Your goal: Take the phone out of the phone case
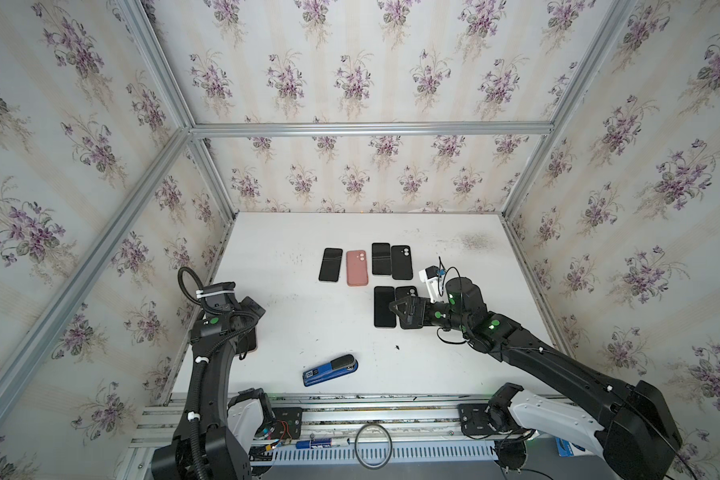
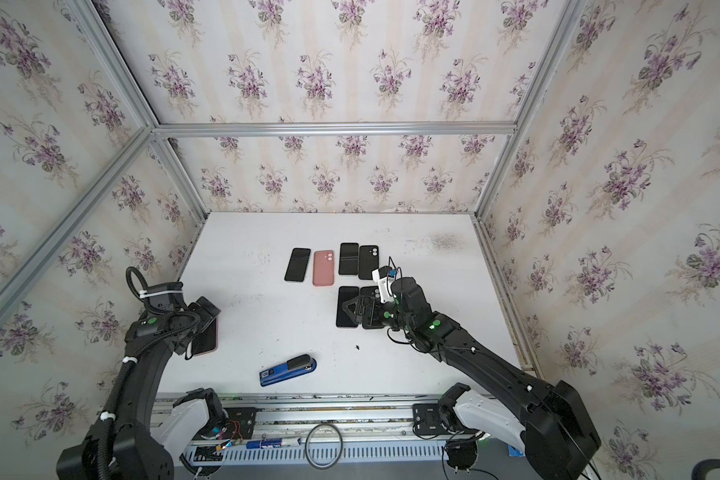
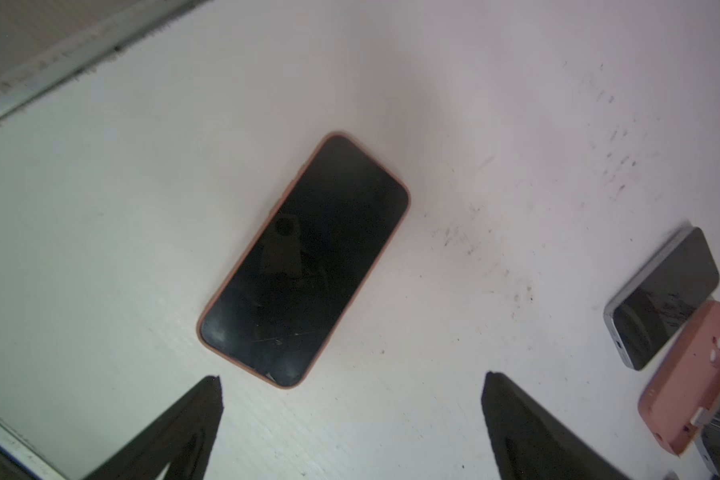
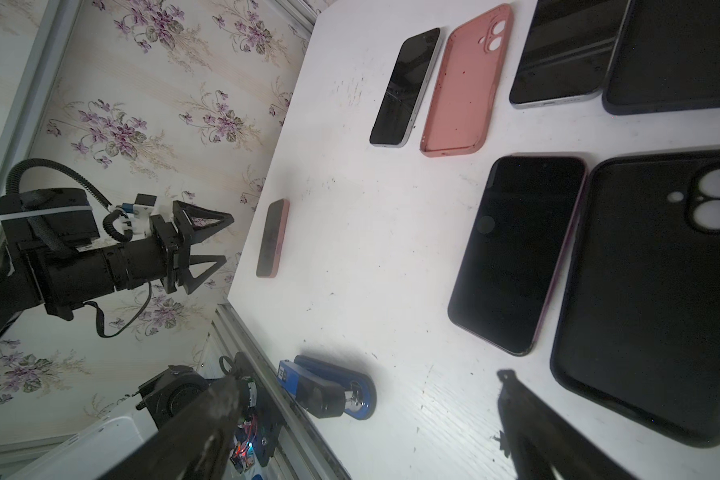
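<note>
Spreading across the flat white tabletop (image 1: 329, 332) are three bare phones, each beside an emptied case, so by my reading one unit is left.

The left gripper (image 3: 352, 378) hangs above the table with its jaws spread wide and nothing between them. The right gripper (image 1: 396, 316) is likewise wide apart and empty, poised over a black empty case (image 4: 649, 299), well away from its partner.

Directly under the left gripper, just ahead of its fingertips, lies the dark-screened phone (image 3: 304, 259). It is face up and flat, fully seated in a salmon-pink soft case (image 3: 201, 332) whose lip shows all round the glass.

The step in hand looks like the approach for a first grasp. The phone lies askew to the jaws, so I would turn the wrist until they straddle the case's short width. Then descend squarely and close on the case walls, not the glass. The right gripper would probably need to come across, since one hand must pin while the other peels. Starting at a corner, where the soft lip likely yields most easily, should spare the screen.
</note>
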Controlling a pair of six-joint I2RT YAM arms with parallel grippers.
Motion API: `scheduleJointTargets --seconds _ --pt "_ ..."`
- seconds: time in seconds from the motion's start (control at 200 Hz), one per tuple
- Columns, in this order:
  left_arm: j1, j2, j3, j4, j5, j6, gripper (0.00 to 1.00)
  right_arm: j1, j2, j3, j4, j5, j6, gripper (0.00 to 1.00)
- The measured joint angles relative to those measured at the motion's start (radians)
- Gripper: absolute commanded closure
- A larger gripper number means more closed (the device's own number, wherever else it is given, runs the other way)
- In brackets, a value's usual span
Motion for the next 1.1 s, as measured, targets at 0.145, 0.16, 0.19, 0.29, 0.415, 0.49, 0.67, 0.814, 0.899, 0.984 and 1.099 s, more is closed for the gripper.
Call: scheduleJointTargets --seconds 0.145,0.16,0.19,0.29,0.415,0.49,0.67,0.814,0.899,0.984,1.099 --pt "0.000 0.099 0.059 -0.006 -0.018 0.069 0.00 -0.006 0.026 0.000 0.023 -0.032 -0.001 0.01" --pt "0.000 0.109 0.063 -0.006 -0.017 0.077 0.00 -0.007 0.031 0.000 0.026 -0.036 -0.001 0.00" --pt "-0.001 0.124 0.068 -0.008 -0.013 0.091 0.00 -0.011 0.040 0.000 0.036 -0.045 -0.001 0.01" --pt "-0.002 0.158 0.091 -0.027 -0.004 0.131 0.00 -0.025 0.074 0.000 0.080 -0.081 -0.001 0.00" --pt "-0.006 0.188 0.161 -0.061 -0.041 0.196 0.00 -0.041 0.138 0.001 0.161 -0.135 0.000 0.00" --pt "-0.006 0.217 0.185 -0.076 -0.063 0.242 0.00 -0.050 0.193 0.002 0.223 -0.168 0.017 0.01" --pt "-0.006 0.352 0.238 -0.138 -0.052 0.356 0.00 -0.058 0.322 0.014 0.387 -0.245 0.082 0.01" --pt "-0.006 0.431 0.291 -0.165 -0.035 0.440 0.00 -0.059 0.372 0.021 0.500 -0.288 0.143 0.01" --pt "-0.006 0.478 0.306 -0.178 -0.028 0.468 0.01 -0.059 0.379 0.021 0.542 -0.301 0.155 0.01" --pt "-0.006 0.526 0.318 -0.188 -0.045 0.486 0.00 -0.059 0.379 0.022 0.560 -0.310 0.158 0.01" --pt "-0.006 0.578 0.325 -0.191 -0.071 0.494 0.00 -0.059 0.371 0.023 0.561 -0.311 0.172 0.01"
